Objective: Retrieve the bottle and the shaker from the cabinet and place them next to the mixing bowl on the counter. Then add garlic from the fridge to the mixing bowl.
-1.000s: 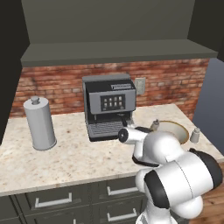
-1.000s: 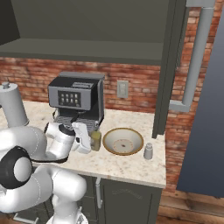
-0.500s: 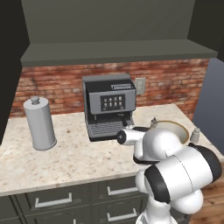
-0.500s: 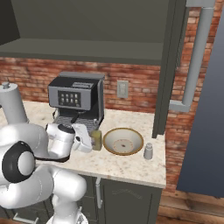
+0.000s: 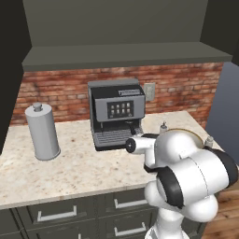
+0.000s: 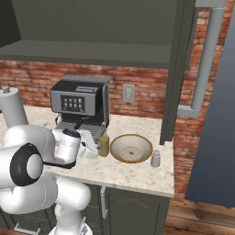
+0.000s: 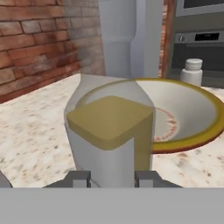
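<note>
The pincer was closed on the bottle, one finger at either side of its base. The bottle, clear with yellow-brown contents, stood upright on the desk just beside the mixing bowl. The shaker stood at the bowl's far side, near its rim. A coffee machine stood behind, against the brick wall

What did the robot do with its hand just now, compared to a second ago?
The gripper slightly shifted the bottle, which stands on the counter beside the mixing bowl. The arm clearly moved. The shaker, coffee machine and grey canister stayed put.
</note>
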You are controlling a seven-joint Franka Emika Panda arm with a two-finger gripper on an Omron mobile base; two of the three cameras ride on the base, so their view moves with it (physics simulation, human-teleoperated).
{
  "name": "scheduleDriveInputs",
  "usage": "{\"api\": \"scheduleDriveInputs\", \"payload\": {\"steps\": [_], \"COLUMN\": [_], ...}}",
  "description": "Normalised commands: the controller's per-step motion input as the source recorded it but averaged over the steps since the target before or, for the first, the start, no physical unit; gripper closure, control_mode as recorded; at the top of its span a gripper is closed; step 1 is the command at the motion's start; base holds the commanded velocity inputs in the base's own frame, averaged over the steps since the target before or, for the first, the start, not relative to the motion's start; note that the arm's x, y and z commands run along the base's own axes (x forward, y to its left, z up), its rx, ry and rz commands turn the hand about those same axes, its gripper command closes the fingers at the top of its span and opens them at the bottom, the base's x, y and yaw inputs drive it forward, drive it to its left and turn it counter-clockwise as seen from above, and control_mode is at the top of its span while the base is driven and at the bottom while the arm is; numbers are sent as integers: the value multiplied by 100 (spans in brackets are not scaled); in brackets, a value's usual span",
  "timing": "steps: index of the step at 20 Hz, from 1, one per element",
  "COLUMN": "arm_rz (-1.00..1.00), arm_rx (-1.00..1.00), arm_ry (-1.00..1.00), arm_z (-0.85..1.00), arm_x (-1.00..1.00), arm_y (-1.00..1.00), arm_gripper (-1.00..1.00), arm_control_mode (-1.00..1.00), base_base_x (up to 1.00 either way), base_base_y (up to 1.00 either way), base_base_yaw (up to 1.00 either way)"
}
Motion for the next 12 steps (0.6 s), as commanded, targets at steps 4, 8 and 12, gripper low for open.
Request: {"api": "scheduleDriveInputs", "payload": {"steps": [4,8,12], "arm_rz": [0,0,0], "arm_rx": [0,0,0], "arm_ry": [-1,0,0], "arm_z": [-1,0,0], "arm_x": [0,0,0], "arm_y": [0,0,0], "arm_gripper": [100,-100,-100], "arm_control_mode": [-100,-100,-100], "base_base_x": [0,0,0], "base_base_y": [0,0,0], "base_base_yaw": [0,0,0]}}
